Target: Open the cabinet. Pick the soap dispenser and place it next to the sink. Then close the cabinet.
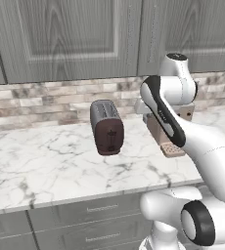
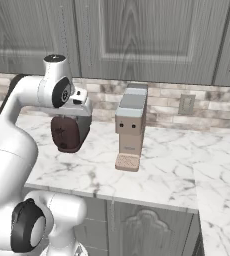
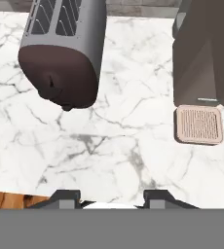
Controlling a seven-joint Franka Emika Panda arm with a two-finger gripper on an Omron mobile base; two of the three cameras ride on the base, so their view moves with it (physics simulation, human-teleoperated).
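Note:
The cabinet [image 1: 75,34] [image 2: 147,35] hangs above the counter, its grey wood-grain doors shut and slim vertical handles at the door edges. The soap dispenser is hidden and the sink is out of view. My gripper [image 3: 111,199] hovers over the marble counter, pointing down, between the toaster and the coffee machine. Its two fingertips [image 3: 65,196] stand apart with nothing between them. In the right base view the hand hangs in front of the toaster, well below the cabinet doors.
A grey and dark brown toaster [image 1: 106,128] [image 3: 60,53] lies on the white marble counter [image 1: 46,166]. To its right stands a brown coffee machine [image 2: 131,125] [image 3: 204,58] with a drip grille [image 3: 199,125]. Drawer fronts [image 1: 100,210] run under the counter edge.

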